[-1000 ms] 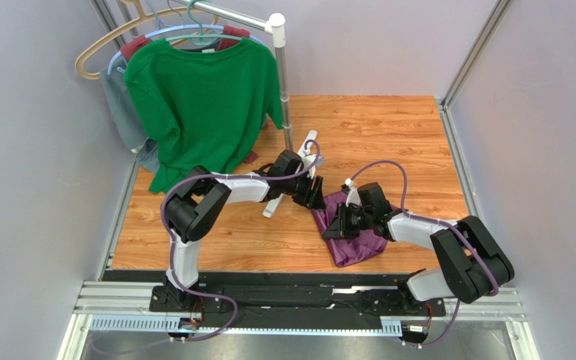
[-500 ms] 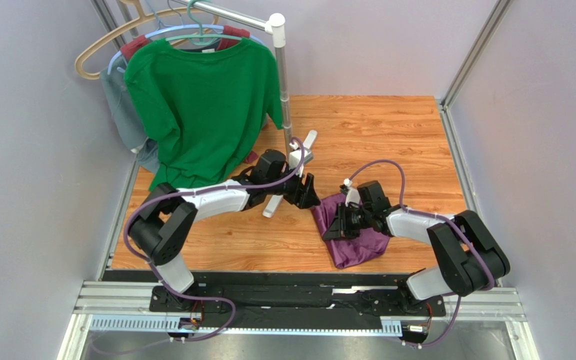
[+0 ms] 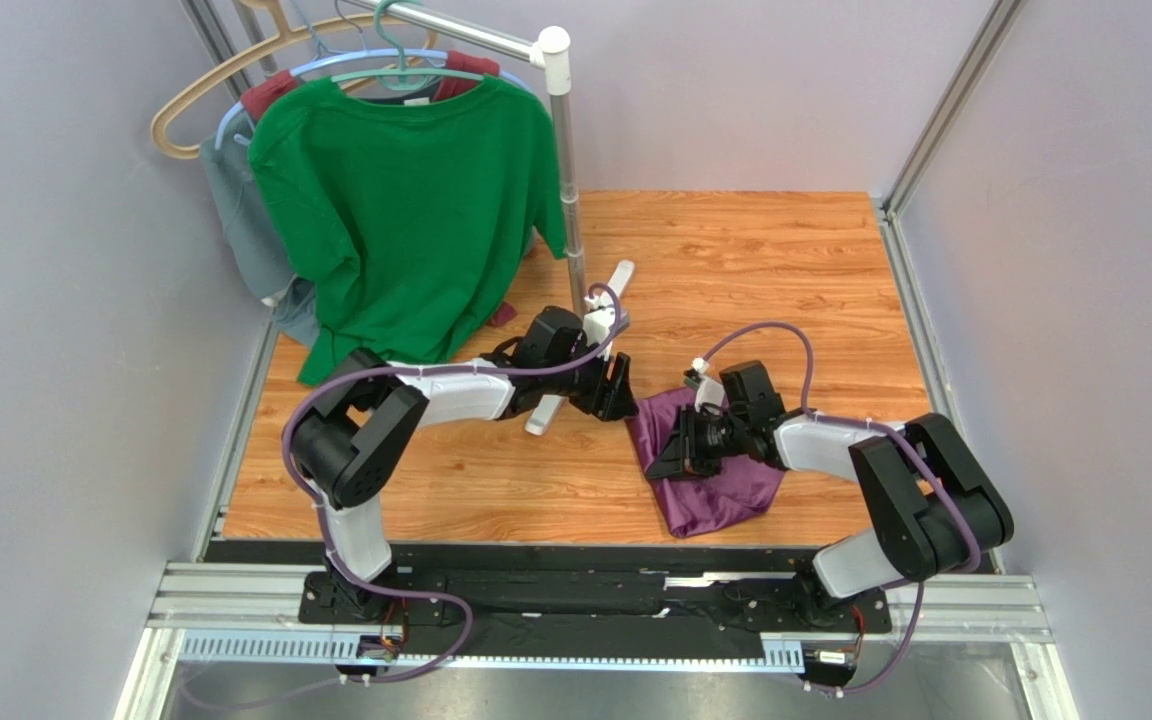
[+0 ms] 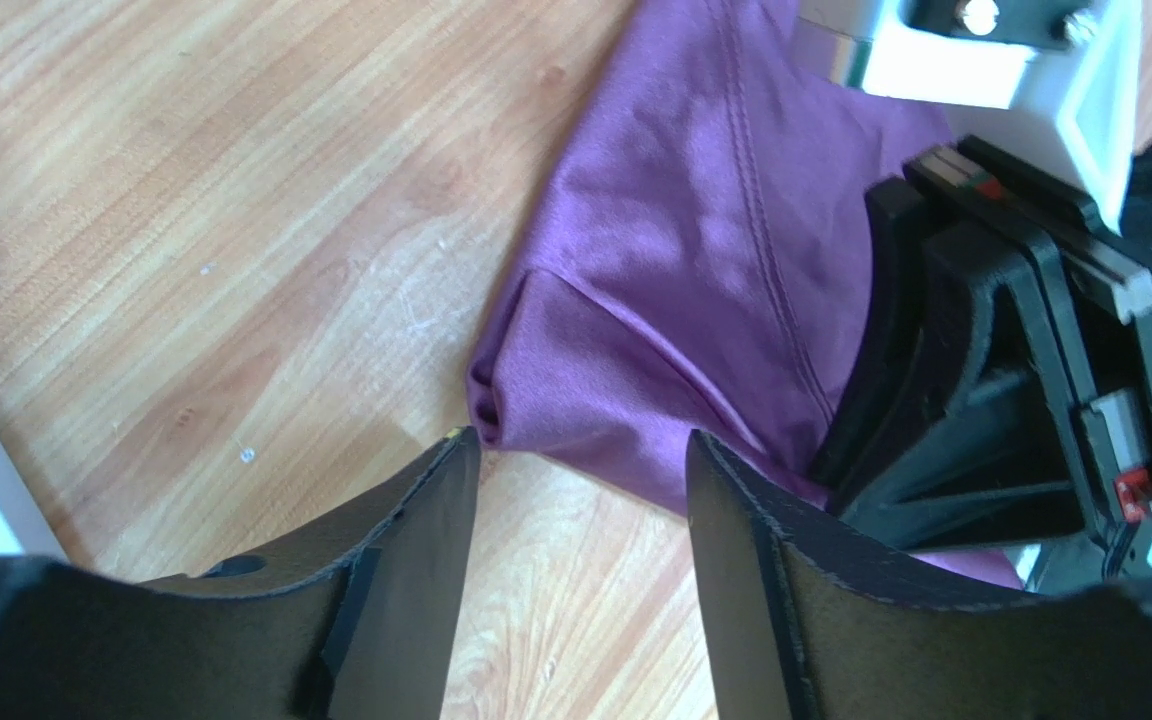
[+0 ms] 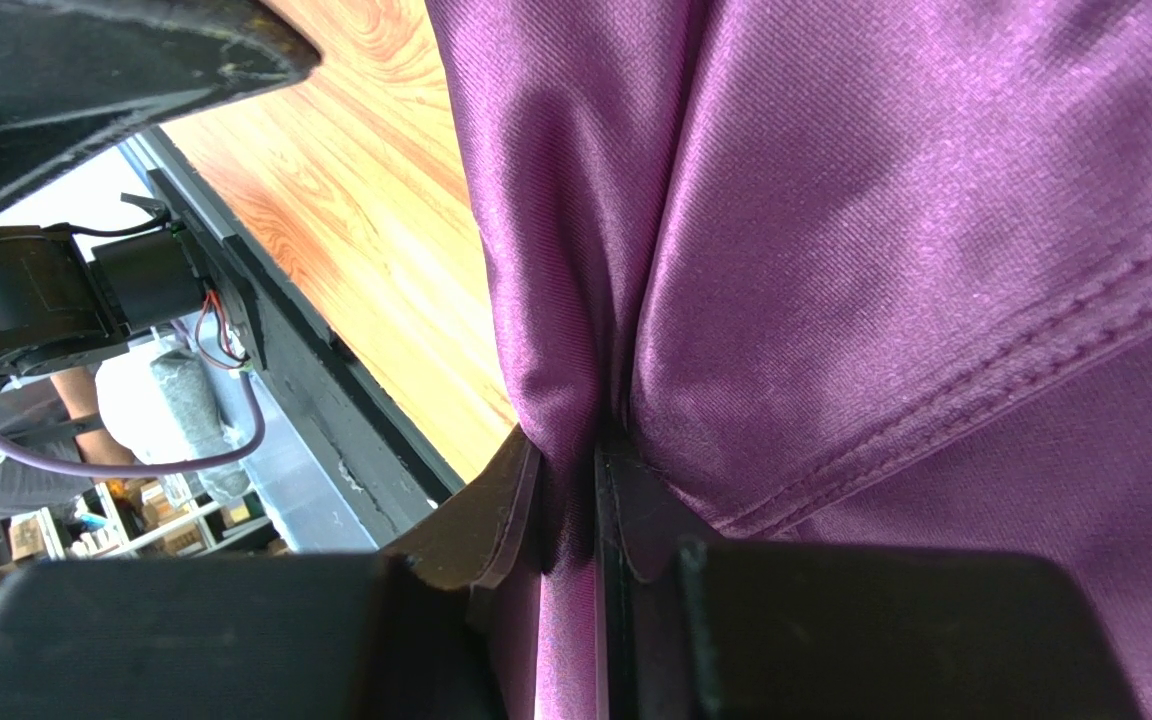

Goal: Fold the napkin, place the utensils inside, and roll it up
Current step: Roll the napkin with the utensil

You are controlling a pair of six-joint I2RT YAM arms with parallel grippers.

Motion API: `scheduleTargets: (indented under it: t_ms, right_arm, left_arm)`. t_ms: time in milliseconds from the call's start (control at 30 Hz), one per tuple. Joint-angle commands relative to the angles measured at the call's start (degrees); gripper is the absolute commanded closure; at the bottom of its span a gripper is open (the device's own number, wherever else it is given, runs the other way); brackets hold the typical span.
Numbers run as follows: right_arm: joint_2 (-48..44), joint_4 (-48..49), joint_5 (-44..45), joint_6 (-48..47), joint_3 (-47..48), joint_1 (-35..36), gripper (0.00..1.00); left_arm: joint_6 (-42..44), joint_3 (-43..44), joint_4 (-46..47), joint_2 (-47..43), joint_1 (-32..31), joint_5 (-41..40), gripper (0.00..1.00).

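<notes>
Right wrist: right fingers (image 5: 495, 522) pinch the napkin (image 5: 913, 225); left fingers (image 4: 414, 558) parted, seemingly empty, beside it.

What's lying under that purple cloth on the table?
Only the wooden table shows around the napkin. The right hand pinches a fold of it; anything lying beneath the cloth is hidden.

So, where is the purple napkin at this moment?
In the top view the napkin lies bunched on the wooden table, right of centre; the right fingers pinch a fold of it, and the open left fingers hover near its left corner.
</notes>
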Motion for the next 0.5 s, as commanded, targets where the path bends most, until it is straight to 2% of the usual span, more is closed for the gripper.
scheduleTargets:
  t_ms: [0, 267, 467]
  right_arm:
    - [1.7, -3.1, 5.5, -0.8, -1.7, -0.7, 1.00]
    - [1.2, -3.1, 6.0, -0.7, -1.9, -0.7, 1.00]
    - [1.2, -3.0, 6.4, -0.6, -1.7, -0.7, 1.00]
  left_arm:
    - [-2.8, 5.7, 0.9, 2.6, -0.1, -2.1, 0.36]
    - [-5.8, 14.0, -13.2, 8.2, -0.1, -4.3, 0.33]
    - [-5.2, 15.5, -20.8, 7.8, -0.1, -6.4, 0.33]
